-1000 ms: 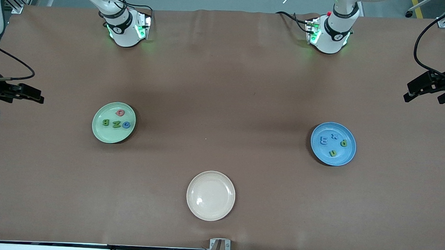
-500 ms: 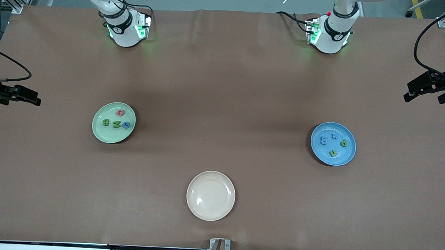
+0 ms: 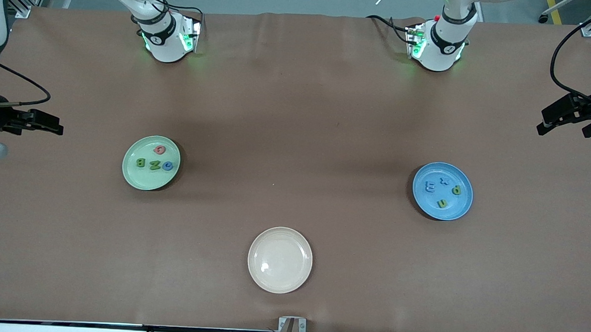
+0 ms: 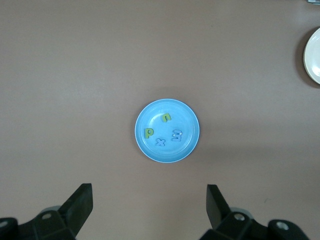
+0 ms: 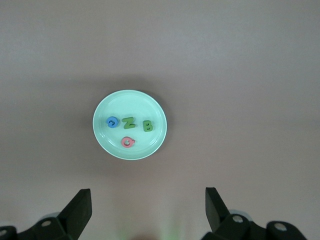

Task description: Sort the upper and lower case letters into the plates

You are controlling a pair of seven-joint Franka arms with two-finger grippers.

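Note:
The pale mint green plate (image 3: 131,176) lies toward the right arm's end of the table. It holds a red Q (image 3: 159,149), green B (image 3: 140,162), green Z (image 3: 154,166) and blue G (image 3: 168,166). The blue plate (image 3: 465,209) lies toward the left arm's end and holds a blue m (image 3: 430,186), blue x (image 3: 444,181), green p (image 3: 456,190) and green u (image 3: 442,203). My right gripper (image 3: 55,124) hangs high and open with nothing in it, the mint plate (image 5: 150,146) in its wrist view. My left gripper (image 3: 561,131) hangs high, open and empty, with the blue plate (image 4: 187,117) in its wrist view.
A cream-white round plate (image 3: 281,235) with nothing on it sits nearest the front camera, midway between the two coloured plates; its edge shows in the left wrist view (image 4: 314,55). Brown cloth covers the table. The two arm bases (image 3: 166,38) (image 3: 438,45) stand along the farthest edge.
My right gripper drifted a little outward at the table's end, then back inward. The left gripper, the plates and the letters have not moved.

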